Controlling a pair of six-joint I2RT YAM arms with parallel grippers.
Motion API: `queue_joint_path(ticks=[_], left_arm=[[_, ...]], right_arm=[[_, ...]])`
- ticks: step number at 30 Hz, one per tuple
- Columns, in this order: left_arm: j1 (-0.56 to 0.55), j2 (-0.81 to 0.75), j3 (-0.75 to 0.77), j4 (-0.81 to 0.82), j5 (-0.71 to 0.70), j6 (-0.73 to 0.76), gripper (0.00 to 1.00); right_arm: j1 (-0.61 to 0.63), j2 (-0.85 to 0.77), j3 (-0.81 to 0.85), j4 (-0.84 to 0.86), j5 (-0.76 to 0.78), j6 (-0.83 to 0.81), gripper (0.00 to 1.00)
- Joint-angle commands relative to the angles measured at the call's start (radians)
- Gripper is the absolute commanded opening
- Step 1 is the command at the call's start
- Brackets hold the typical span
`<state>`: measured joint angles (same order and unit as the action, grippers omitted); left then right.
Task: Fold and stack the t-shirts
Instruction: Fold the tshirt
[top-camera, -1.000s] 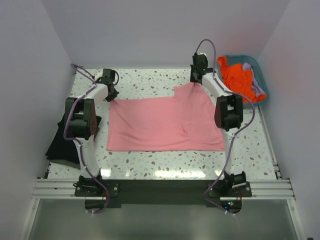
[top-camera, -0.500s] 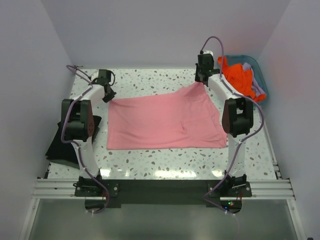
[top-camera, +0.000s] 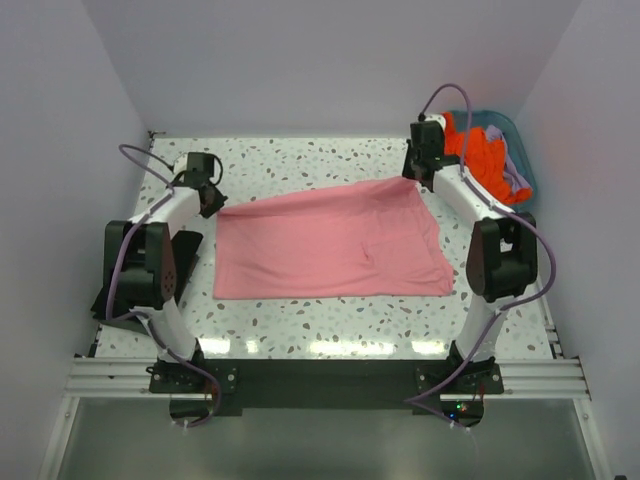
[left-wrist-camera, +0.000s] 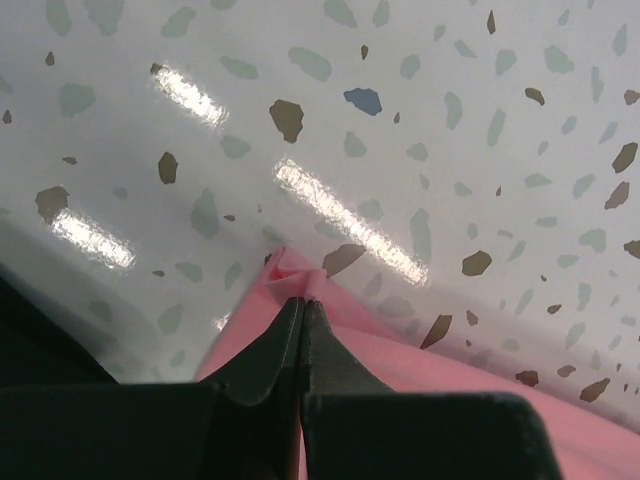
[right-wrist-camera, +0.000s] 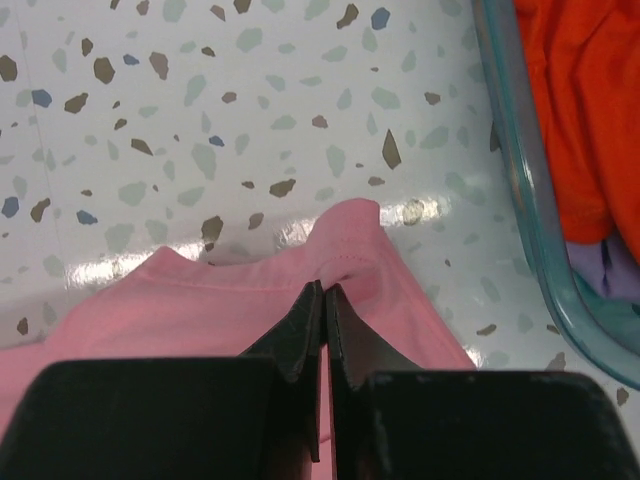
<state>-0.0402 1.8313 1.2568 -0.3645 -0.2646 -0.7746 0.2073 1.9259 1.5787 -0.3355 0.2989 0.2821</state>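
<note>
A salmon-pink t-shirt (top-camera: 330, 245) lies spread on the speckled table. My left gripper (top-camera: 213, 203) is shut on its far left corner (left-wrist-camera: 290, 268). My right gripper (top-camera: 412, 178) is shut on its far right corner (right-wrist-camera: 345, 240), so the far edge stretches taut between the two. A black t-shirt (top-camera: 112, 290) lies at the table's left edge beside the left arm. The orange t-shirt (top-camera: 478, 150) and the lavender t-shirt (top-camera: 508, 165) sit bunched in the teal basket (top-camera: 520, 135).
The teal basket (right-wrist-camera: 535, 210) stands close to the right of my right gripper, at the far right corner. Pale walls close in the table on the left, back and right.
Both grippers have moved outwards with their corners, the left one leftward, the right one rightward and slightly nearer. The shirt's folded far right part has been pulled out flat and its far edge is taut.
</note>
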Motion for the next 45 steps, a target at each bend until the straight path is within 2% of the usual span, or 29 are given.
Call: queue_joint_path(ticks=[1, 14, 30, 34, 36, 37, 38, 40, 41, 45], left_arm=[[0.01, -0.096, -0.094, 0.058, 0.01, -0.028, 0.0], [0.008, -0.365, -0.359, 0.093, 0.021, -0.041, 0.0], [0.005, -0.533, -0.586, 0.136, 0.079, -0.061, 0.0], [-0.001, -0.566, -0.646, 0.147, 0.093, -0.068, 0.0], [-0.001, -0.599, -0.666, 0.147, 0.105, -0.074, 0.21], [-0.001, -0.616, -0.684, 0.15, 0.108, -0.074, 0.3], [-0.001, -0.657, -0.695, 0.162, 0.111, -0.069, 0.49], [-0.001, -0.696, -0.706, 0.167, 0.114, -0.068, 0.6], [-0.001, -0.719, -0.702, 0.164, 0.114, -0.063, 0.64], [-0.01, -0.713, -0.656, 0.168, 0.12, -0.035, 0.61]], right_arm=[[-0.005, -0.128, -0.089, 0.047, 0.039, 0.055, 0.0], [-0.006, -0.372, -0.381, 0.036, 0.043, 0.134, 0.0], [-0.006, -0.584, -0.655, 0.044, 0.017, 0.195, 0.0], [-0.006, -0.636, -0.768, 0.068, -0.029, 0.229, 0.0], [-0.006, -0.674, -0.819, 0.088, -0.033, 0.241, 0.2], [-0.006, -0.689, -0.859, 0.095, -0.049, 0.247, 0.45], [-0.006, -0.705, -0.878, 0.104, -0.055, 0.244, 0.55], [-0.006, -0.745, -0.901, 0.115, -0.066, 0.241, 0.72], [-0.006, -0.754, -0.899, 0.115, -0.072, 0.235, 0.74], [-0.003, -0.757, -0.869, 0.119, -0.096, 0.203, 0.75]])
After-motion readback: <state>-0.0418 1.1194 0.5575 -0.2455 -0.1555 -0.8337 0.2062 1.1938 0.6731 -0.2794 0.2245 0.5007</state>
